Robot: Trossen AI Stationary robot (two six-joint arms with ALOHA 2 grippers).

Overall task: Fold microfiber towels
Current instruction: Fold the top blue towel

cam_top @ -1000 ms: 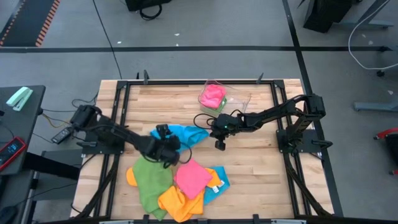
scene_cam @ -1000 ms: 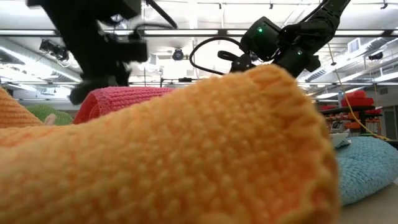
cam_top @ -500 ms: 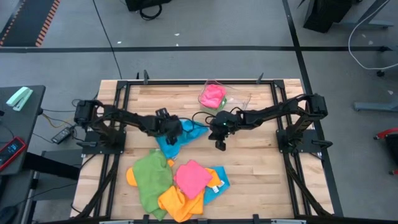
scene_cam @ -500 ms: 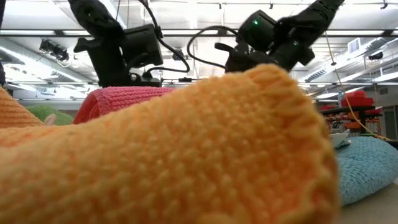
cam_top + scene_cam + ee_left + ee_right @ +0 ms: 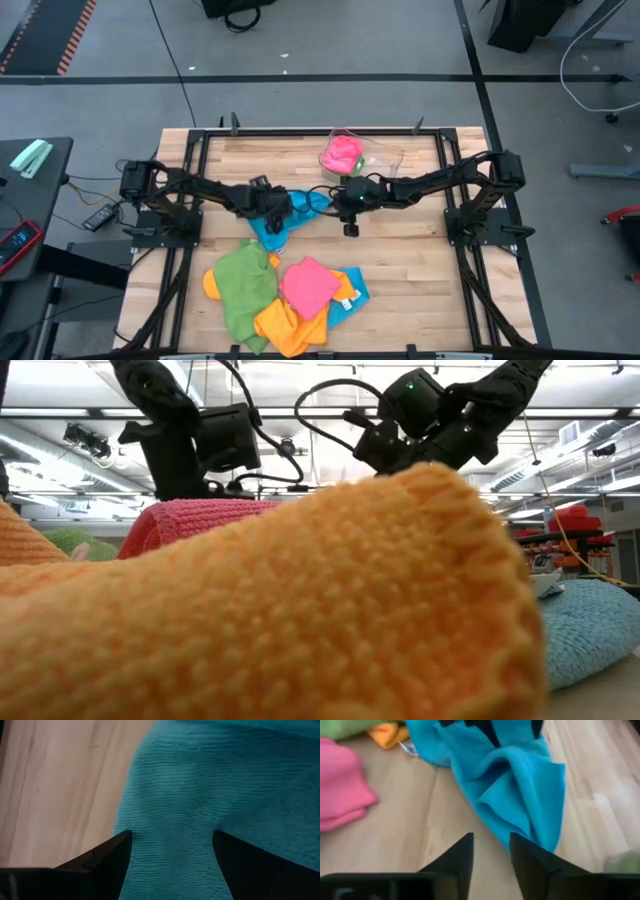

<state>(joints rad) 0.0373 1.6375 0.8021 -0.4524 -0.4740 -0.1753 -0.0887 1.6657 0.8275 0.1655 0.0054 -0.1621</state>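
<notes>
Blue towel [image 5: 290,213] mid-table between my pincers: left gripper [image 5: 172,851] spread wide over it to grab; right gripper [image 5: 491,851] narrowly parted, holding nothing.

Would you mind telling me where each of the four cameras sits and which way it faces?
High view: overhead, looking straight down on the table; shows both arms, left gripper and right gripper.
Low view: at tabletop height, looking level past an orange towel; both arms enter from above.
Left wrist view: on the left arm, facing down at the blue towel; its open fingers show.
Right wrist view: on the right arm, facing the same blue towel; its own fingers show.
Shared: both wrist views and the high view show the blue towel.
</notes>
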